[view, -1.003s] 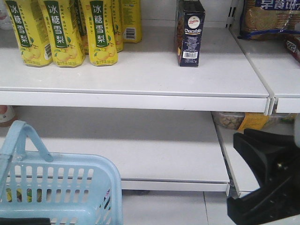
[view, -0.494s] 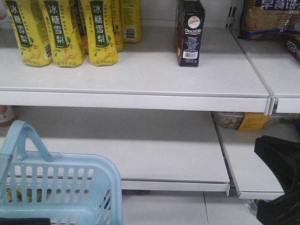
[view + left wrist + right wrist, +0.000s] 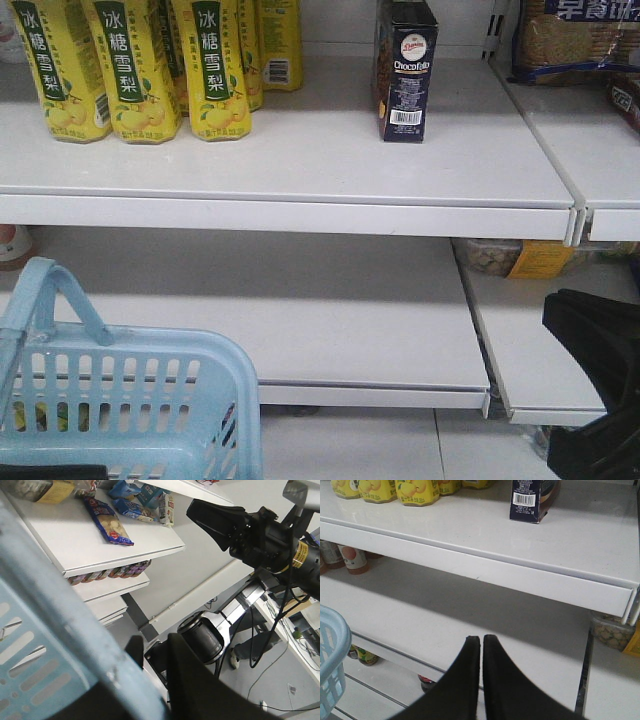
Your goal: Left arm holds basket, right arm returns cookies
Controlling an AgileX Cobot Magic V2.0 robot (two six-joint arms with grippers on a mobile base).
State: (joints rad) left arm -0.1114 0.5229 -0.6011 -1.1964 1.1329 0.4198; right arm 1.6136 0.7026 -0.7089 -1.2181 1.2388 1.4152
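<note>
Right arm (image 3: 600,390) off shelf (image 3: 300,160)

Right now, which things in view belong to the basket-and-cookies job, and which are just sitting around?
Part of the job:
- basket, lower left, slotted sides
- cookies, upright on the upper shelf
- right end effector, fingers together, empty
- left end effector, at the basket rim; grip unclear

Just shelf stock:
- yellow drink bottles
- cracker pack
- snack bag

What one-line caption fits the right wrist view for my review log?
Right gripper shut and empty below the upper shelf, where the cookies stand beside yellow bottles.
</note>
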